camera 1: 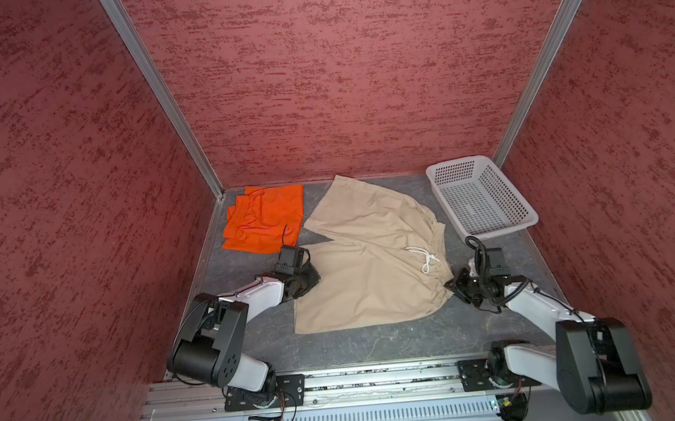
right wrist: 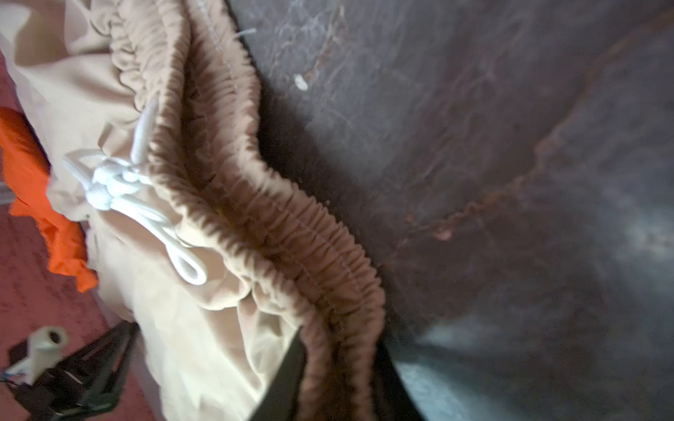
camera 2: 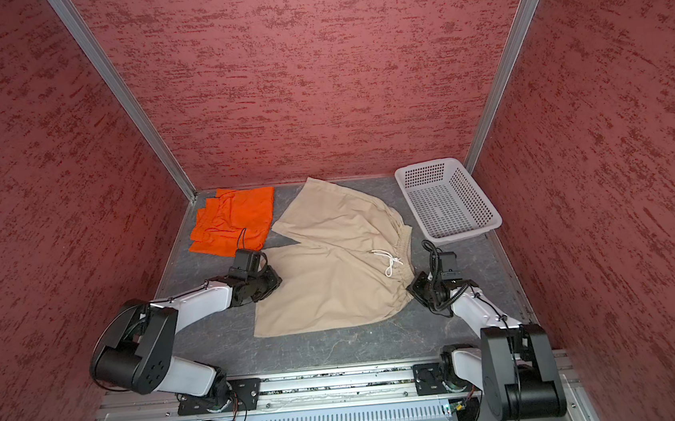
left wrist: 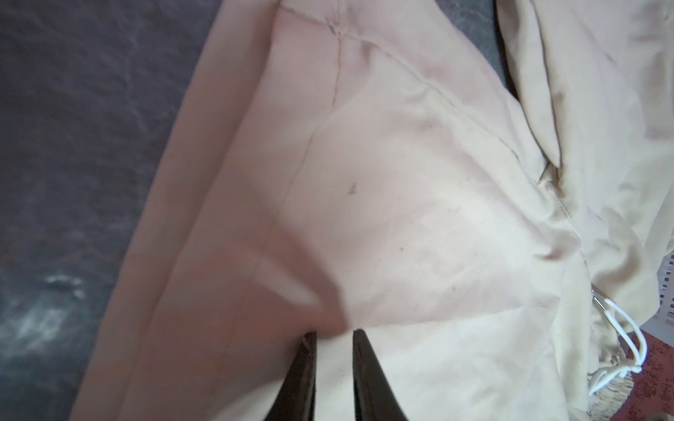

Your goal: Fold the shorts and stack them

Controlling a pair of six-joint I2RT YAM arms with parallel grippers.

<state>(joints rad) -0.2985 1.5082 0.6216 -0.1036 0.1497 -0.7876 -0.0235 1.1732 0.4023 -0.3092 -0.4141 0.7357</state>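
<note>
One white basket (camera 1: 458,161), near beige shorts (camera 1: 374,266)

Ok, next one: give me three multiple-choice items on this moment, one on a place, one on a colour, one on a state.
1. Where on the table do the orange shorts lie?
A front right; B back left; C centre.
2. What colour is the drawstring on the beige shorts?
A black; B orange; C white.
3. What is the right end effector doing?
A shut on the beige shorts' waistband; B hovering open; C holding the orange shorts.

B: they lie folded by the back-left corner in both top views.
C: a white cord is knotted at the waistband.
A: the right wrist view shows gathered waistband between its fingers.
</note>
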